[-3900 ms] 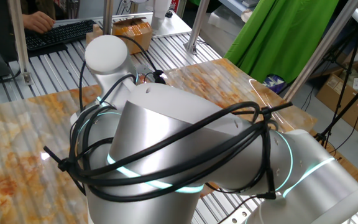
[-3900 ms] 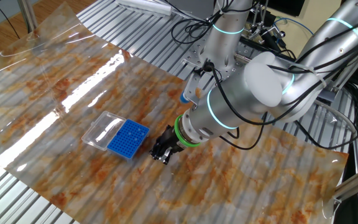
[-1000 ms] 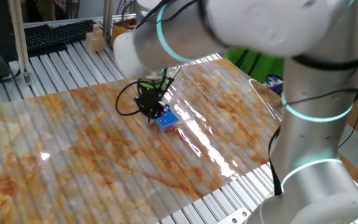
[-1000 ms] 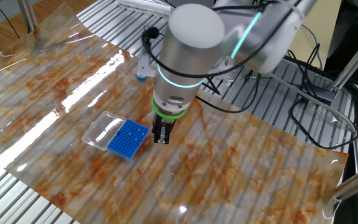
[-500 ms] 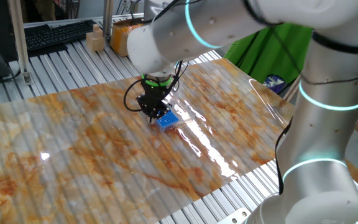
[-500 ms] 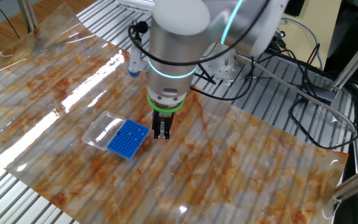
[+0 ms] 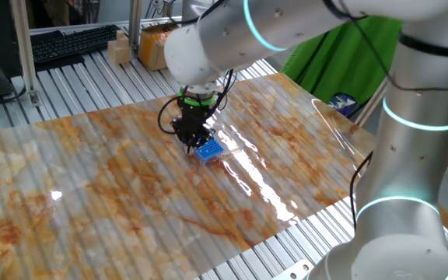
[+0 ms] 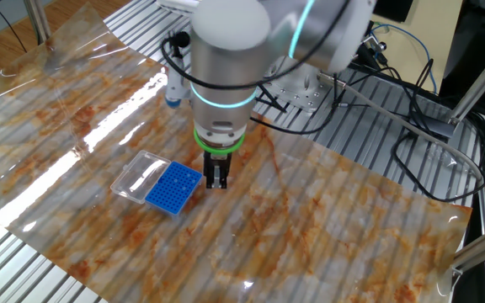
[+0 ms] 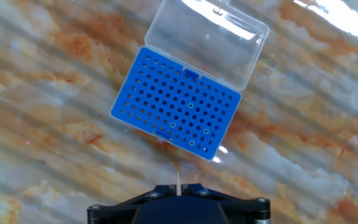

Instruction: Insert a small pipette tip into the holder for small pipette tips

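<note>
In the hand view only the black top edge of the gripper (image 9: 178, 190) shows at the bottom of the frame, so the fingers themselves are cut off there; a thin pale pipette tip (image 9: 178, 180) pokes up from the middle of that edge, pinched between them, and its fine end is too slim to make out in detail. From one fixed view the arm's big silver links fill the upper right and the gripper (image 7: 193, 138) covers part of the holder for small pipette tips (image 7: 209, 150), leaving just a small blue patch visible. The other fixed view shows the fingers (image 8: 217, 177) pointing straight down, close together, just beside the holder's (image 8: 173, 187) right edge; the tip is too small to see there. The holder (image 9: 176, 102) is a bright-blue rectangular rack lying on the marbled orange-and-white bench (image 9: 48, 155), skewed relative to the hand view. Its top is a regular grid of tiny dark holes, and a few near the lower right look ringed with white, possibly filled. A clear hinged lid (image 9: 207, 38) lies flat open along its far side.
</note>
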Robot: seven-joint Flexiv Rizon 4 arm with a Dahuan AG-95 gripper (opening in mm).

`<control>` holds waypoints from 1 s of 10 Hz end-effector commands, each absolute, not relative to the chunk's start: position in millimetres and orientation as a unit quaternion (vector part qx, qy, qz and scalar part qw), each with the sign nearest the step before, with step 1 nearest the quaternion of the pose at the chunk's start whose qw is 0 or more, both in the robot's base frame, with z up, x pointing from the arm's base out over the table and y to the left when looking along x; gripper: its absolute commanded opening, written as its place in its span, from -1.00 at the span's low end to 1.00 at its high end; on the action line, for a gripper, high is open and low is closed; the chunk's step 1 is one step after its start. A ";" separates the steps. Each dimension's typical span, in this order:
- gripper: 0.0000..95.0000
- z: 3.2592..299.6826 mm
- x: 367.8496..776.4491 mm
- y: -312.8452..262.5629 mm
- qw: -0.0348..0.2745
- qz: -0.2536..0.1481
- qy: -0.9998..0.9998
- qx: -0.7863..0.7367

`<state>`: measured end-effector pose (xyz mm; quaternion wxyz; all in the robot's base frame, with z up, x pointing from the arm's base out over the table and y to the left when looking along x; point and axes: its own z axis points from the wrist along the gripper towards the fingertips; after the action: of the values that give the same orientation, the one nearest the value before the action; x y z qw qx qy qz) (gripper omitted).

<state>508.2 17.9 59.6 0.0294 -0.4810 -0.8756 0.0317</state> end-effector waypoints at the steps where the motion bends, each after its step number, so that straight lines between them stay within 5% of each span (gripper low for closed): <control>1: -1.00 61.5 505.5 16.8 0.034 0.030 -0.878 -0.477; 10: -1.00 66.4 500.2 8.5 0.079 0.024 -0.890 -0.449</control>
<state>500.5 8.7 66.0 0.0797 -0.4487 -0.8898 0.0234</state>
